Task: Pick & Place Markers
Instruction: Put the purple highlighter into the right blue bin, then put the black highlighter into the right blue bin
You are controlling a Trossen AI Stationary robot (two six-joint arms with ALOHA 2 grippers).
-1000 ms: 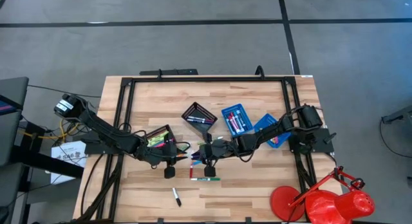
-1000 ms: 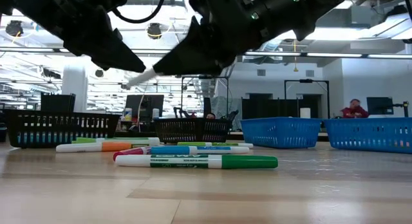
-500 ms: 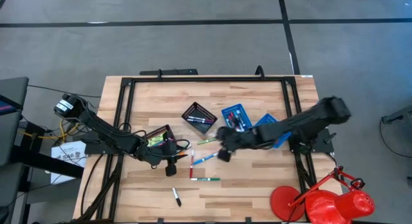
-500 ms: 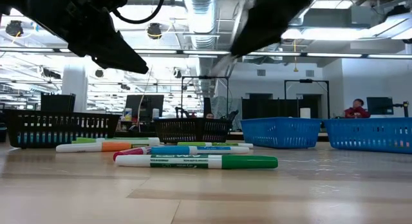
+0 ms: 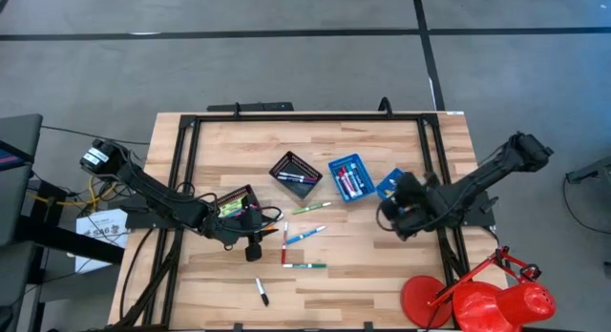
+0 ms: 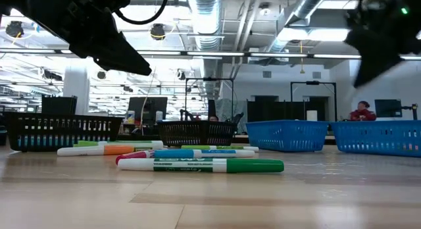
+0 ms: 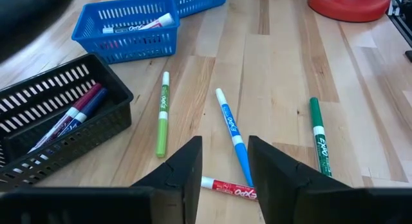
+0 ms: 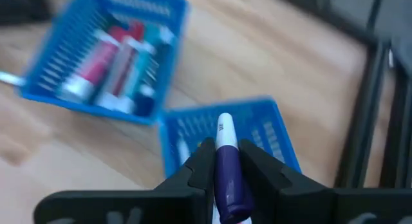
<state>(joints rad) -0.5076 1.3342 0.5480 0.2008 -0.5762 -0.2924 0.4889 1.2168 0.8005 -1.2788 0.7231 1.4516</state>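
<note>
Several markers lie loose on the wooden table's middle: a light green one [image 5: 311, 208], a blue one [image 5: 304, 234], a red one [image 5: 284, 248], a dark green one [image 5: 304, 265] and a black one [image 5: 261, 292]. My left gripper [image 5: 256, 238] [image 7: 225, 166] hovers open just left of them, its fingers well above the table and short of the red marker [image 7: 228, 187]. My right gripper [image 5: 396, 216] [image 8: 225, 163] is raised at the right, shut on a purple marker [image 8: 226, 169], beside a blue basket [image 5: 391, 184] [image 8: 225, 137]. My right gripper pinches the purple marker's barrel [image 8: 227, 176] between its two fingers. The marker lies along the fingers, and its white end [image 8: 224, 129] sticks out past their tips. It is lifted clear of the table, pointing down at a slant toward the blue basket.
Another blue basket [image 5: 349, 176] and a black basket [image 5: 295, 170] hold markers behind the pile. A further black basket [image 5: 234, 200] sits by my left arm. A red lamp-like object [image 5: 477, 299] stands at the near right corner. A black frame [image 5: 310, 117] rims the table.
My right gripper has swung from beside my left gripper at the table's middle toward the right edge, rising and turning its wrist, and has carried the purple marker with it. The loose markers have stayed put.
</note>
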